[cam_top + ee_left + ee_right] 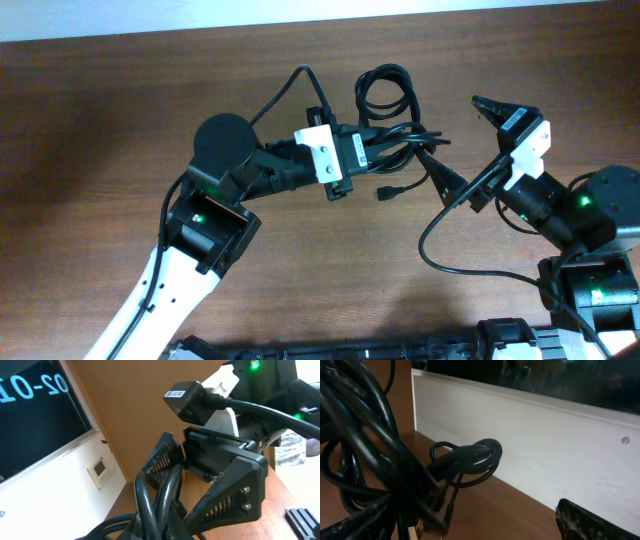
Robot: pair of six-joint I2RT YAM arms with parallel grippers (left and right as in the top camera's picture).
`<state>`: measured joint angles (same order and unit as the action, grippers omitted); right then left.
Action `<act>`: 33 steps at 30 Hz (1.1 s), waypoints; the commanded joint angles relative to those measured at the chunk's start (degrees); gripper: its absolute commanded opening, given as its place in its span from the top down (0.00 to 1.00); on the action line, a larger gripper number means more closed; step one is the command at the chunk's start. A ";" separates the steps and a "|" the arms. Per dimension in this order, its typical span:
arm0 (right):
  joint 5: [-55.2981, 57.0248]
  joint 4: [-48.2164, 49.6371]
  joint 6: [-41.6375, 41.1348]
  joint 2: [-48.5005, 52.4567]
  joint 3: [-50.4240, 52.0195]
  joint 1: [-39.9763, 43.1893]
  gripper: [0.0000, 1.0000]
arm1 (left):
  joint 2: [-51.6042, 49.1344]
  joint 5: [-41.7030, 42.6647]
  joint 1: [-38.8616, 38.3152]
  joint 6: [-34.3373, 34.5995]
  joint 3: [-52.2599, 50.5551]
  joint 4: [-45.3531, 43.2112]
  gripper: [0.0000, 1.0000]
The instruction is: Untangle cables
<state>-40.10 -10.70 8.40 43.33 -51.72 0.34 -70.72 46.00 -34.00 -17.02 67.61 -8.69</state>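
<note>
The cables point(385, 95) are thin black cords. One loop hangs in the air, and a tangled bunch point(412, 140) sits just beside it. A small plug end point(385, 193) hangs above the table. My left gripper point(385, 148) is shut on the bunch; in the left wrist view the cords point(160, 500) run up between its jaws point(167, 530). My right gripper point(467, 145) is wide open just right of the bunch, with its near finger against the cords. In the right wrist view the cables point(470, 457) fill the left side between its spread fingers point(470, 527).
The brown wooden table point(120, 120) has a white wall along its far edge point(545, 445). The thicker black wire of my right arm point(440, 255) loops over the table at the lower right. My right gripper point(220, 460) shows close in the left wrist view.
</note>
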 commanded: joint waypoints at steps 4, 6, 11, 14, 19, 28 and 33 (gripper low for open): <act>-0.90 -6.10 2.29 -0.26 -0.37 0.09 0.00 | 1.60 2.71 -0.09 -0.85 0.81 -3.37 1.00; -2.54 -6.38 2.32 -0.26 -0.37 0.09 0.00 | 1.60 2.23 -0.09 -0.87 0.81 -3.26 1.00; -18.67 -3.43 6.60 -0.28 -0.37 0.09 0.00 | 1.51 2.75 -0.15 -4.13 0.81 -1.36 1.00; -19.91 -0.70 6.60 -0.26 -0.37 0.09 0.09 | 1.51 2.78 -0.15 -4.13 0.81 0.24 1.00; -19.91 0.68 6.58 -0.26 -0.37 0.09 0.38 | 1.53 2.71 -0.15 -4.13 0.79 0.87 1.00; -18.91 3.89 6.14 -0.26 -0.37 0.11 0.36 | 1.53 -5.55 -0.09 -4.11 0.79 1.88 1.00; -2.45 3.69 4.22 -0.26 -0.37 0.11 0.16 | 1.55 -6.84 -0.09 -4.11 0.81 1.68 1.00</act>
<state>-49.91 -6.98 13.85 43.33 -51.64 0.38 -70.65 40.53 -34.02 -20.21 67.61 -6.46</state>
